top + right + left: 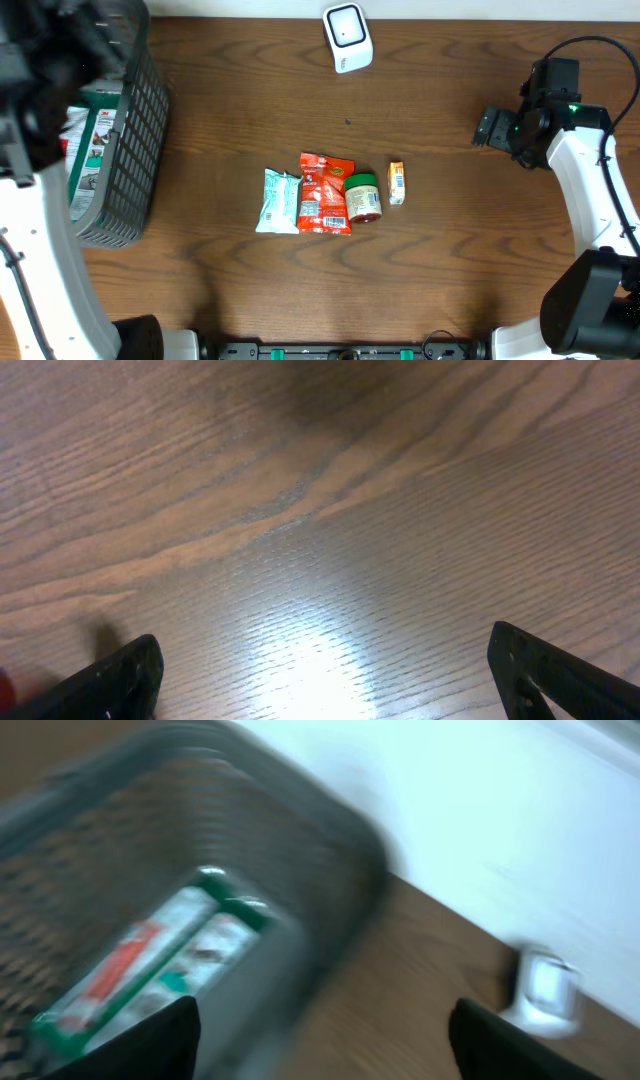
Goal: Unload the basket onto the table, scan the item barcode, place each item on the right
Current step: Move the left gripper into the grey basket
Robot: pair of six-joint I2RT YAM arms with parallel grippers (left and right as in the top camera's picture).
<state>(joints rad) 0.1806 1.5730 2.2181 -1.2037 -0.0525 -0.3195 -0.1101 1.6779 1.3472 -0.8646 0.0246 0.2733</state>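
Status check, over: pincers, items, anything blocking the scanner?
Open, empty: left pincer above basket, right pincer over table. Pale packet, red pouch, jar, small box mid-table, none gripped. Scanner at far edge, nothing blocking.

A dark mesh basket point(130, 150) is blocking the tabletop's point(230, 90) left edge; a white scanner point(348, 38) is standing at the far edge. Four small packages point(326, 193) are crowding together mid-table, with open wood lying around them on every side

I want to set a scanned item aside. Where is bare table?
Bare wood: between basket and pale packet; between scanner and red packet; between orange box and right gripper. Crowded: the middle row, packets beside jar.
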